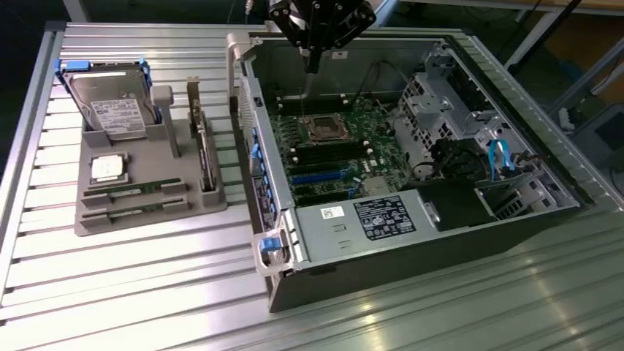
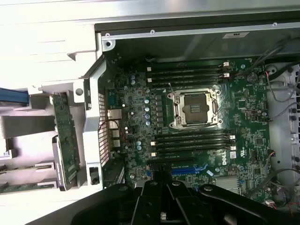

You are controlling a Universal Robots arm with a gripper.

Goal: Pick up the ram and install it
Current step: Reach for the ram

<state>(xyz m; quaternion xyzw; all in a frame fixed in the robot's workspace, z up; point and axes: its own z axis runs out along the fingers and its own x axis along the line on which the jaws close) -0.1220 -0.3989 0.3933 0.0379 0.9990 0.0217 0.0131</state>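
- Wrist view: gripper (image 2: pixel 161 208) right up close, jaws shut with nothing in them, over the motherboard (image 2: pixel 136 110).
- Exterior view: the ram (image 1: pixel 131 191) lies in the tray (image 1: pixel 146 225), well off toward the exterior view's left of the gripper, long axis running left-right.

DELL logo legible on the motherboard, printed labels on power supply (image 1: pixel 385 218) and hard drive (image 1: pixel 115 108) too small to read
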